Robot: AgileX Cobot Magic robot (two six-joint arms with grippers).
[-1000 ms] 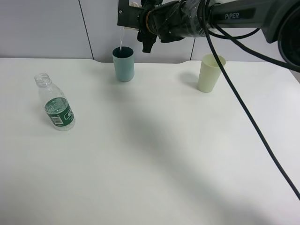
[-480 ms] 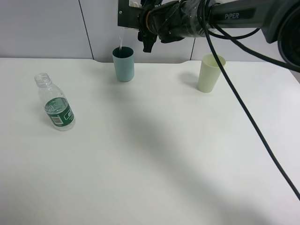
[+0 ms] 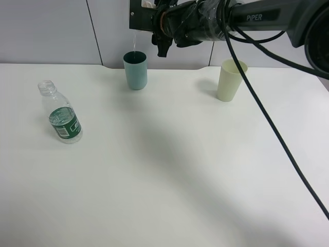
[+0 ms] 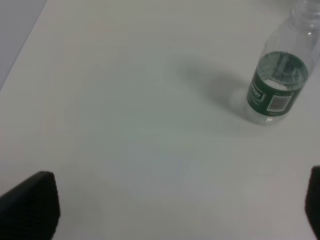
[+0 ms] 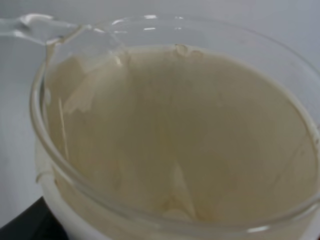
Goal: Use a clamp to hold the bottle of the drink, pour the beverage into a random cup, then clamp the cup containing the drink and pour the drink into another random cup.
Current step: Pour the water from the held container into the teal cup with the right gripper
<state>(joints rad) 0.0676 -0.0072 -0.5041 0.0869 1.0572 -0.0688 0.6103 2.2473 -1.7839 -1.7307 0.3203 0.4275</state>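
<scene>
The right tool (image 3: 145, 13) grips the tipped paper cup (image 5: 175, 140) over the teal tumbler (image 3: 135, 70); the left tool (image 4: 172, 207) stands open.

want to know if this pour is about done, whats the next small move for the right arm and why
Probably roll the paper cup back upright above the teal tumbler: only a thin thread of water falls into it, and the right wrist view shows the cup's inside looking almost drained.

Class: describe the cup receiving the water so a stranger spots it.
On the white table, look along the far edge, under the black robot arm. There stands a plain teal-green straight-sided tumbler. Unlike the pale yellow-green tapered tumbler to its right, it is darker.
</scene>
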